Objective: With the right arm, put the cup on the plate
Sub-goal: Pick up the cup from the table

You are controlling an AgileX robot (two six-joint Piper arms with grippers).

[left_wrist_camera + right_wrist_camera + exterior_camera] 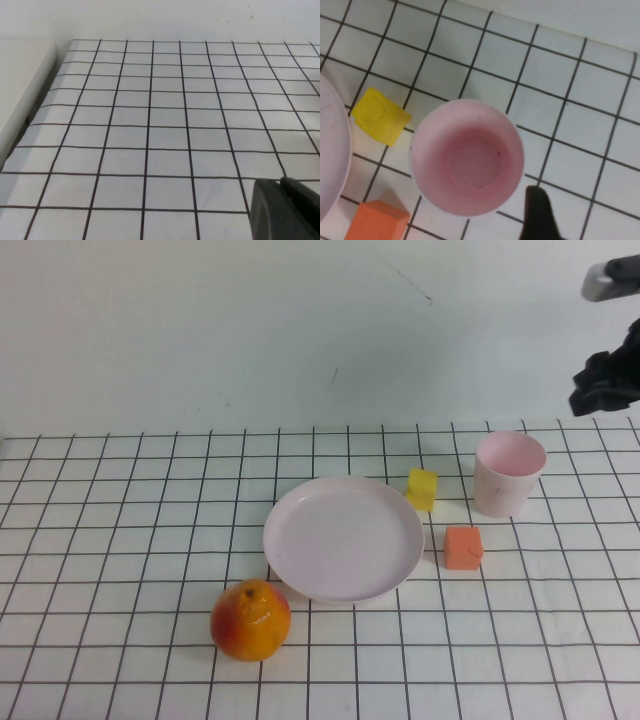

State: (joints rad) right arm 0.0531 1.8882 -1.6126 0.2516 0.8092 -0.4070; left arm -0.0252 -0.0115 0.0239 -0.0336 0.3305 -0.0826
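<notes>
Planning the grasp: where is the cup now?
In the high view the cup stands upright on the table's right side, right of the plate, behind the orange block, with the right gripper above it.

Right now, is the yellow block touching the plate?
Apart. In the high view a thin strip of table separates the yellow block from the plate rim. The right gripper hangs above the cup; the left gripper is parked elsewhere.

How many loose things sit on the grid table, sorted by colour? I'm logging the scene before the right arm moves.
Pale pink: 2, the cup and the plate
Yellow: 1, a block
Orange: 1, a block
Orange-red: 1, a fruit
Total: 5
Right end effector hangs above the cup; left end effector is over bare table.
</notes>
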